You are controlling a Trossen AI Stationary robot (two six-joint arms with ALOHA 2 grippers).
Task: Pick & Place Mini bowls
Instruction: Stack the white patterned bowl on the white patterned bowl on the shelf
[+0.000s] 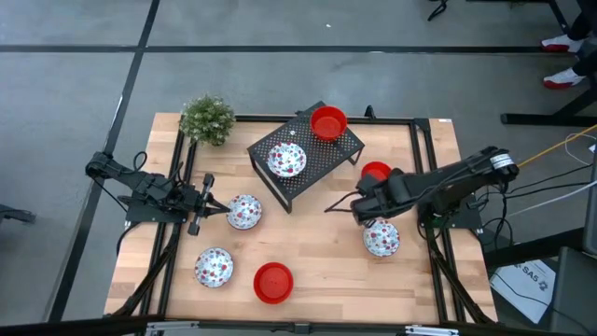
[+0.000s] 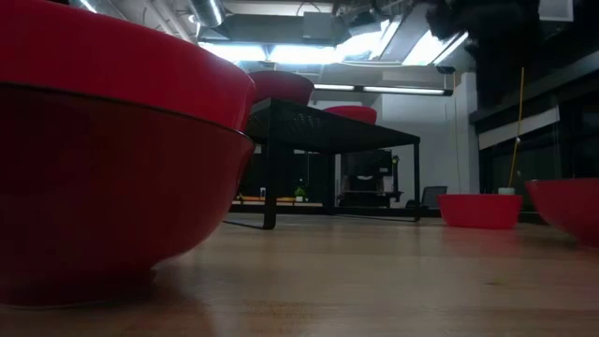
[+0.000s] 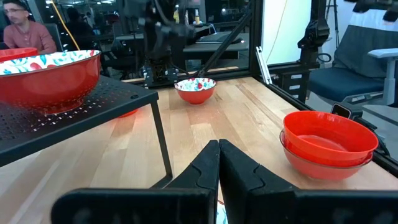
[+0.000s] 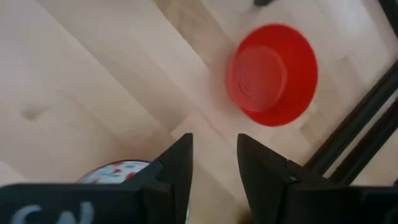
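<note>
At least seven small round bowls are seen spread over a light wooden table [image 1: 317, 271]. A glossy red bowl [image 1: 327, 122] and a white bowl speckled with red flowers [image 1: 286, 160] are set on top of a black perforated metal rack [image 1: 322, 163] at the table's far middle. A second speckled bowl [image 1: 243, 212] is placed just beside the left gripper [image 1: 207, 206], whose two dark fingers [image 3: 205, 168] are pressed together with nothing between them. A third speckled bowl [image 1: 214, 268] and a plain red bowl [image 1: 273, 282], which in the left wrist view appears as two red bowls nested, are found near the front edge.

On the right side, a red bowl [image 4: 272, 73] is seen standing upright on the wood, partly hidden in the high view by the right arm. The right gripper [image 4: 213, 165] is held above the table between this bowl and a fourth speckled bowl [image 1: 381, 239]; its fingers are parted and nothing is gripped.

A small green potted plant [image 1: 207, 119] is placed at the far left corner. A person [image 3: 25, 31] is visible in the room behind the table.
</note>
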